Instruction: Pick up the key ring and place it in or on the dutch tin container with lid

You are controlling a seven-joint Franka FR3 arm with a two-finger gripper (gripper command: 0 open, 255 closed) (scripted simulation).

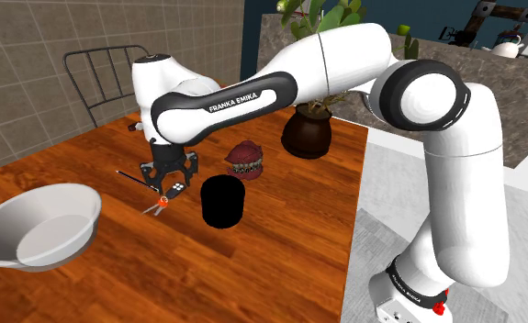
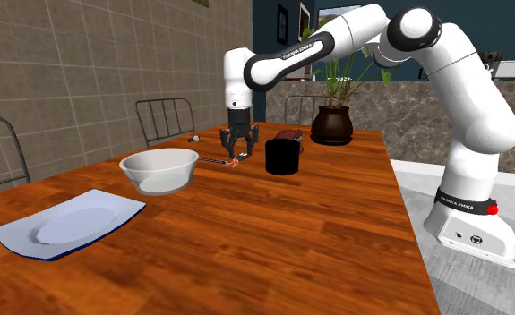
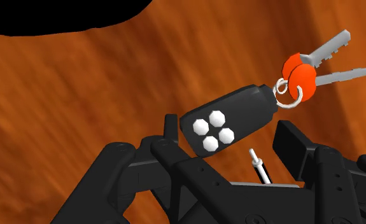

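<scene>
Wide-spread gripper straddles the key ring, clasping nothing; the black tin stands near, to the shoulder view's right.

On the wooden table: one white bowl, one white plate, one black container, one potted plant, one key ring with two keys.

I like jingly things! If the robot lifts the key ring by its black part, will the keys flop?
Probably: the keys join the fob only through a thin loop, so they'd likely dangle and swing. The fob looks stiff and smooth, perhaps slippery.
</scene>
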